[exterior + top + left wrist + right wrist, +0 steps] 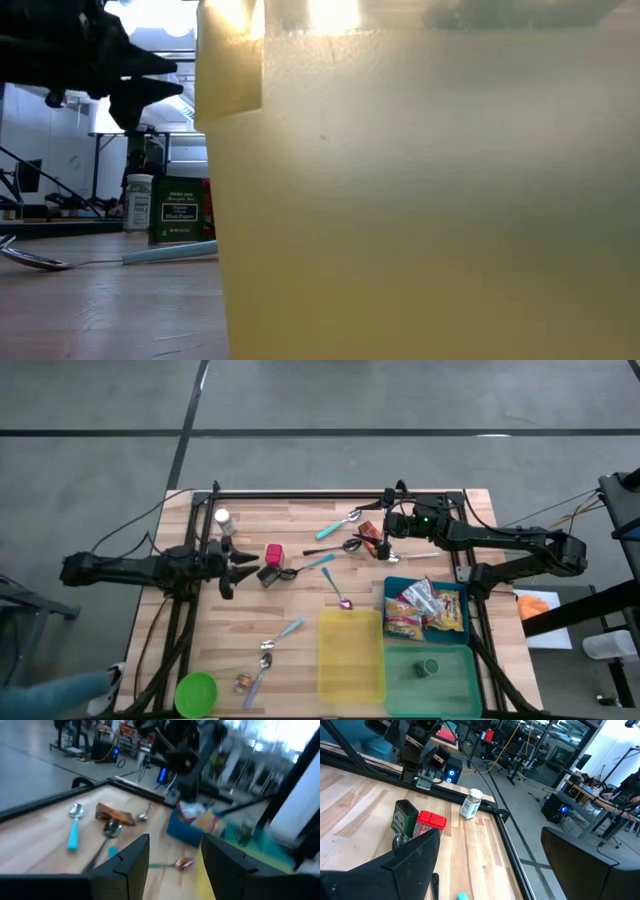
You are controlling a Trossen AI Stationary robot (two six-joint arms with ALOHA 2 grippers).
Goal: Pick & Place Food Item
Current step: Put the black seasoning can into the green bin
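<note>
A brown food packet (370,530) (115,813) lies flat on the wooden table at the far right. My right gripper (382,543) (490,865) hovers open right beside it, with nothing between its fingers. More snack packets (425,608) (200,817) sit in the blue bin (392,588). My left gripper (248,565) (175,865) (150,78) hangs open above the table's left side. It points level toward the right, next to a red tin (273,552) (431,820) and a dark green tin (270,573) (403,817).
A yellow bin (350,652) (420,200) and a green bin (430,672) stand at the near right. Several spoons (335,528) lie scattered over the middle of the table. A white shaker (222,520) (471,803) stands at the far left, and a green lid (196,690) lies at the near left.
</note>
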